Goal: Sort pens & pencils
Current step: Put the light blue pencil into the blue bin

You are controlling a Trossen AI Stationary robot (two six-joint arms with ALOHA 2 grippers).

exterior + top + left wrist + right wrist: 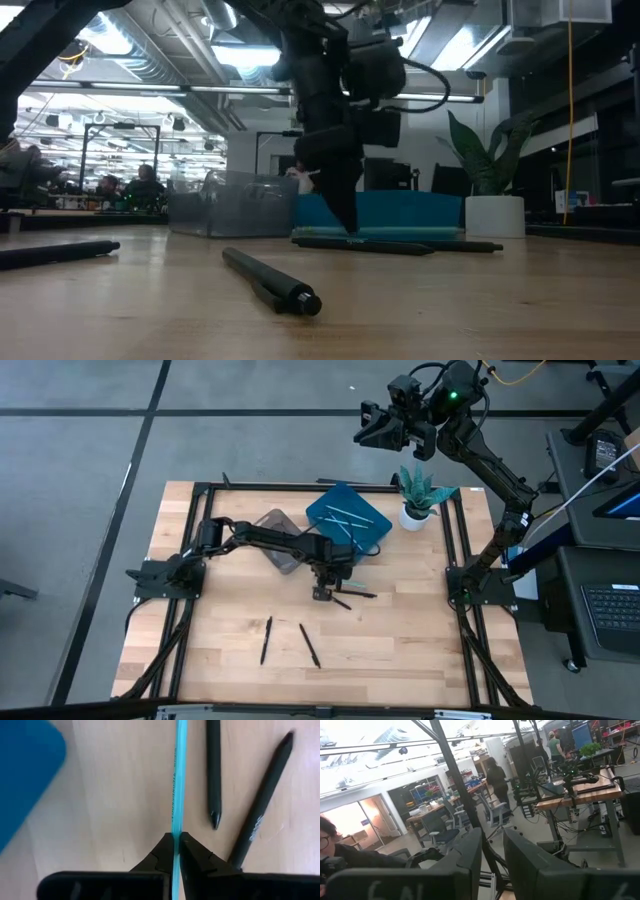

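Left gripper [350, 228] tip down at tabletop, among black sticks (one black stick [270, 281] lies nearest); blue tray [400, 214] behind.

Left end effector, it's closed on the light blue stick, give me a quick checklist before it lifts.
1. Left end effector shut on the light blue stick: ok.
2. Stick centred between the fingers: ok.
3. Two black sticks beside it, apart from the fingers: ok.
4. Blue tray close by, already holding light blue sticks: ok.
5. Right end effector raised beyond the table's far edge: ok.
6. Stick off the table: cannot tell.
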